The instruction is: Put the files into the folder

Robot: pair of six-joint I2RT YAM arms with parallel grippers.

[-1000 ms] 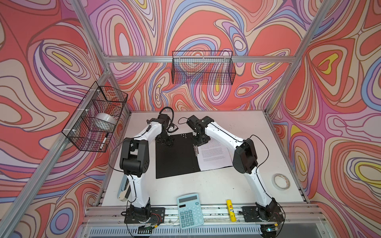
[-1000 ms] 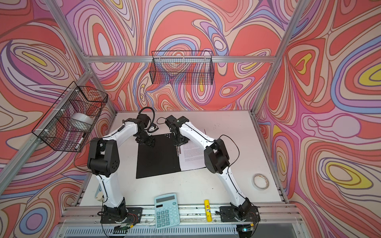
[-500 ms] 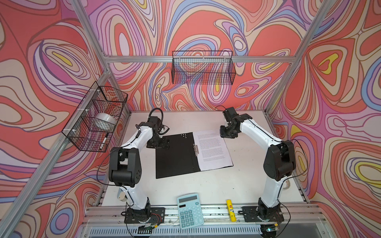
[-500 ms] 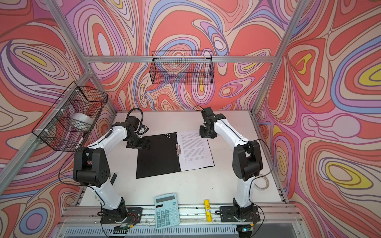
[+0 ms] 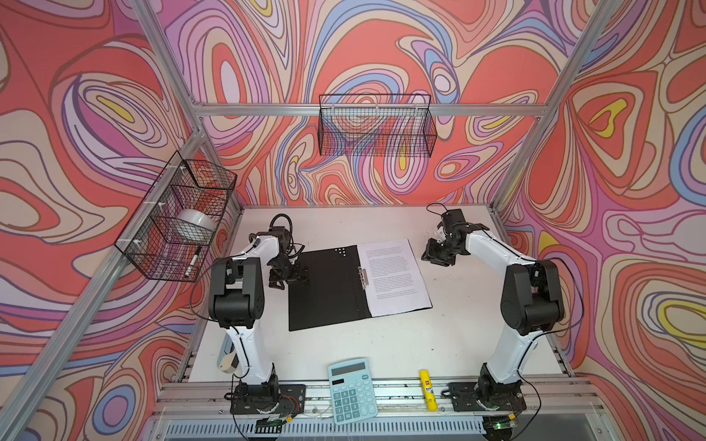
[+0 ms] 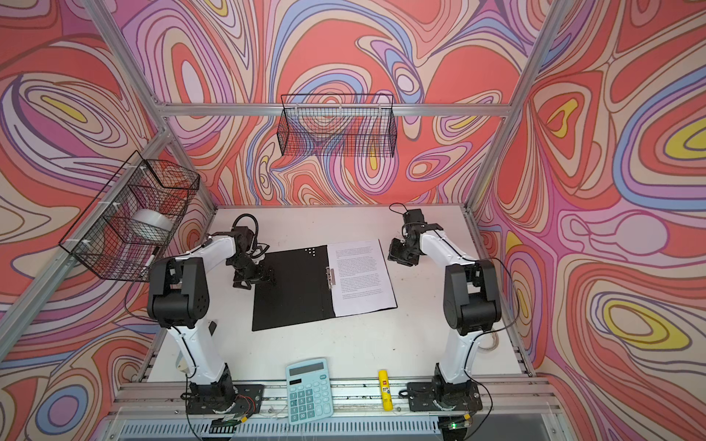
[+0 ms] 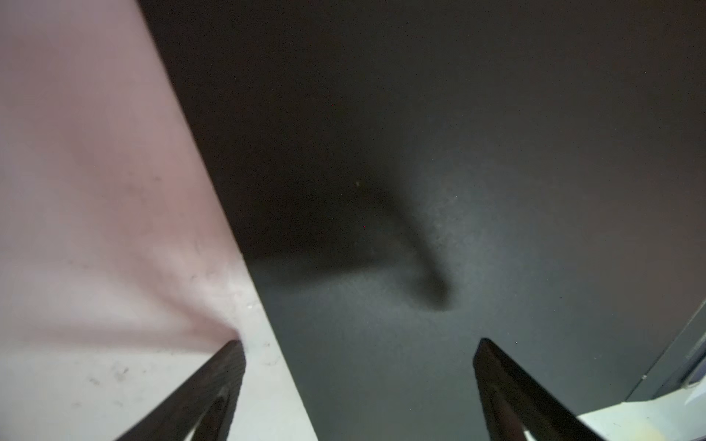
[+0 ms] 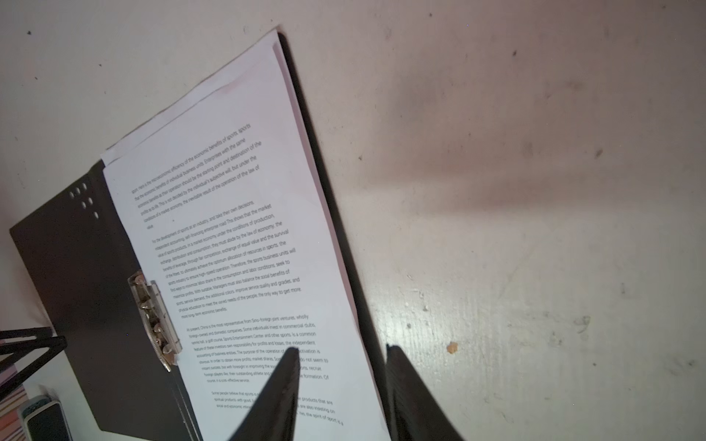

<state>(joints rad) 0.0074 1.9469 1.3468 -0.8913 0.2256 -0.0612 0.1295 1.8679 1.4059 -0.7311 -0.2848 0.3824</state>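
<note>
1. Files (image 5: 395, 275) lie flat on the right half of the open folder (image 5: 324, 290) on the bench (image 5: 382, 343) in both top views, long axis running front to back, top of the text toward the back wall.
2. Since a second ago the right gripper (image 5: 435, 256) has left the clip (image 5: 361, 275) and swung out right of the files' far corner; the left gripper (image 5: 286, 277) has spread at the folder's left edge.
3. Each arm has its elbow raised, forearm reaching back, wrist tipped down.
4. Left wrist view: jaws wide apart, empty, one side over bench (image 7: 95, 191), one over folder (image 7: 420, 152).
5. Right wrist view: jaws partly open, holding nothing, above the outer edge of the files (image 8: 237, 248).
</note>
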